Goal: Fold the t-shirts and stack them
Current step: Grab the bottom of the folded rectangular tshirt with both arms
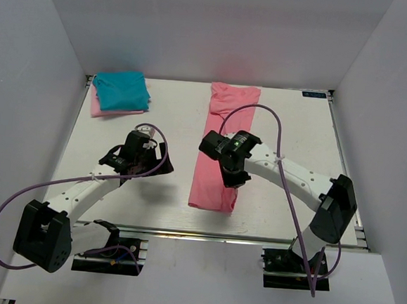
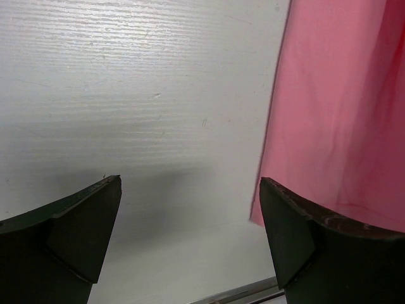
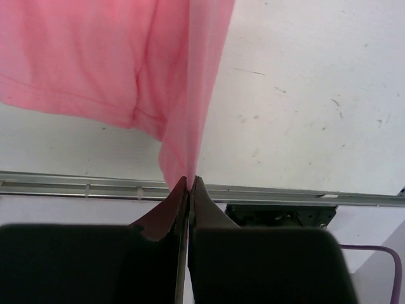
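We count three shirts: one salmon shirt [image 1: 208,184], one teal shirt [image 1: 121,91], one pale pink shirt [image 1: 99,110]. We count two arms, left arm [image 1: 91,189] and right arm [image 1: 293,174]; two grippers, left gripper [image 2: 190,187] and right gripper [image 3: 189,180]; two cables [image 1: 28,189] [image 1: 258,105]; one table [image 1: 171,114].

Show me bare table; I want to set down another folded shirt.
Bare: right of the salmon-pink t-shirt up to the table edge, and the far strip between it and the teal-blue t-shirt stack. Crowded: near middle, around the left tool and right tool.
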Robot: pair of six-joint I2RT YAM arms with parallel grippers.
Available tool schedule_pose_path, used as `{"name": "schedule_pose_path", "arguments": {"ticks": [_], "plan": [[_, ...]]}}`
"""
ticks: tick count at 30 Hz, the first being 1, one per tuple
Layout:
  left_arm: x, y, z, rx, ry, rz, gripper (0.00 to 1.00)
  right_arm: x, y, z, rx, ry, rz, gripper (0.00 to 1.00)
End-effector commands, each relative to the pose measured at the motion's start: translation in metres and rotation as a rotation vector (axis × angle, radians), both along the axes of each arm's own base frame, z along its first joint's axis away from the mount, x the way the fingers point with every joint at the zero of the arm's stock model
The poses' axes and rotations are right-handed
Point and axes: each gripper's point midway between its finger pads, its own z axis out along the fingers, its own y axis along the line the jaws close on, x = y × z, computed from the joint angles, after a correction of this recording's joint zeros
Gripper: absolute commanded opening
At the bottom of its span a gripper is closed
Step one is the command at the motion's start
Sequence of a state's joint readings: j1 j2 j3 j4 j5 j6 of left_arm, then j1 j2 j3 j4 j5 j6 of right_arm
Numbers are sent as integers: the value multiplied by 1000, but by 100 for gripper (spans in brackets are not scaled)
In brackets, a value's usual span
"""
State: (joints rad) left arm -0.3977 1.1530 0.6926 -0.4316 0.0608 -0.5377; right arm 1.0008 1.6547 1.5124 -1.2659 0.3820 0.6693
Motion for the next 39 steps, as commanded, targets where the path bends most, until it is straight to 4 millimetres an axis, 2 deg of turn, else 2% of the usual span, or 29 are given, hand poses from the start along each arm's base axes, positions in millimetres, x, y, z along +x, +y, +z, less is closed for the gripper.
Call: {"name": "schedule_pose_path", "arguments": {"ticks": [1,6,10,17,26,31,34,35,36,38,39], "plan": [[0,-4,1,-11,-19,-22,100,-4,-26,1,-64,-8,-33,0],[0,-4,1,-11,-19,-22,100,-13,-47,-15,-119,27,-64,0],[0,-4,-1,-8,-10,-22,100,-12,-43,-17,-126,38,-42,0],[-1,-1,-5,6,4,-16,100,-13,-17,-31,-141,112,26,0],[-1,-1,-5,6,4,-16,100,-23,32,-66,-47,211,153,0],[-1,-1,-5,6,4,-16,100,-29,53,-86,-5,243,213,0],[-3,-1,-6,9,13,-16,100,-26,58,-94,-1,241,223,7],[-3,-1,-6,9,13,-16,100,-24,59,-97,-10,236,223,13],[-3,-1,-4,6,4,-16,100,-22,62,-98,-3,225,223,29],[-3,-1,-4,6,4,-16,100,-17,65,-101,5,211,219,36],[-3,-1,-4,6,4,-16,100,-17,69,-101,17,203,225,52]]}}
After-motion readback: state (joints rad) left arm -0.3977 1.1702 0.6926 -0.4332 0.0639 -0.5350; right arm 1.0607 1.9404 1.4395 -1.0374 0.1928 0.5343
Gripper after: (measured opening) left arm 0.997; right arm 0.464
